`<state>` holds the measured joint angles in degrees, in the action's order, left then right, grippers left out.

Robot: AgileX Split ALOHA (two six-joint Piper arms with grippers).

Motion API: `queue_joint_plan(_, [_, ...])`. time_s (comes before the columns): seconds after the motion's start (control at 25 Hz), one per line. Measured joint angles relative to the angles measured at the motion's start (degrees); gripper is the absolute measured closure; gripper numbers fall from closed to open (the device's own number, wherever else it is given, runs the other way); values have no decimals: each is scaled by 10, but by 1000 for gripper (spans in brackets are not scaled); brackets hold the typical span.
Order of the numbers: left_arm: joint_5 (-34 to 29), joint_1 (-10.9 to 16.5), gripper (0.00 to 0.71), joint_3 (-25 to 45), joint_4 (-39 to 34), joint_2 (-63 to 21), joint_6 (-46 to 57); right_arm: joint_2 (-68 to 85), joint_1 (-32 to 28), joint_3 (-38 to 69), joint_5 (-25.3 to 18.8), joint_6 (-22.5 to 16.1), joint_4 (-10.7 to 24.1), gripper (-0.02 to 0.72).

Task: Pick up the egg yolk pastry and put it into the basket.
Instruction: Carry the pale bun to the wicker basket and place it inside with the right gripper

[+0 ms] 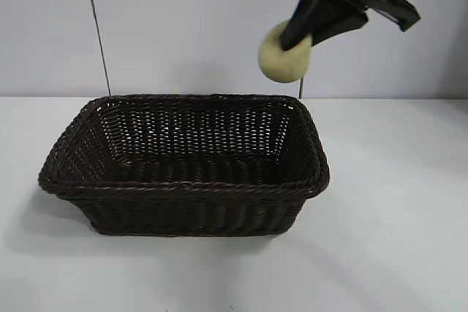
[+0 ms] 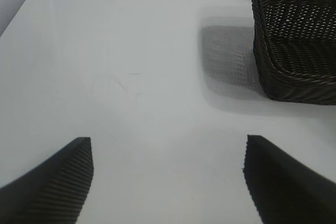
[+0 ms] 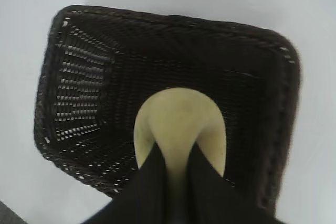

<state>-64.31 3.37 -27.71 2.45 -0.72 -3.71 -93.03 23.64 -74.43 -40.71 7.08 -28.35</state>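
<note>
The white table (image 1: 395,202) spreads under everything I can see, and on it sits the dark brown wicker basket (image 1: 183,162), rectangular, its sides flaring up to a braided rim, with nothing lying inside it. My right gripper (image 1: 298,38) hangs high in the air above the basket's far right corner, reaching down from the top of the exterior view, and my fingers (image 3: 149,182) there are pinched tight around the egg yolk pastry (image 1: 281,60), a small, round, pale-yellow bun. From my right wrist I look straight down past the pastry (image 3: 178,116) into the open basket (image 3: 84,87), so the pastry is over the basket's interior, well clear of its weave and rim. My left gripper (image 2: 168,177) hovers high over bare table off to the basket's side, its jaws spread wide with nothing between them; the basket's corner (image 2: 294,45) shows farther off in that wrist view.
</note>
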Motion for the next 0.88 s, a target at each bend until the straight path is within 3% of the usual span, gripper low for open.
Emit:
queue_joint_plan(0.32, [0,0,139,0,0,0,0,-30,83,0,74,-22,-8,650])
queue_joint_plan(0.64, [0,0,139,0,0,0,0,-131,88,0,150,-41,-15,650])
queue_joint_plan(0.88, [0,0,139,0,0,0,0,-191,88,0,166,-42,-26,648])
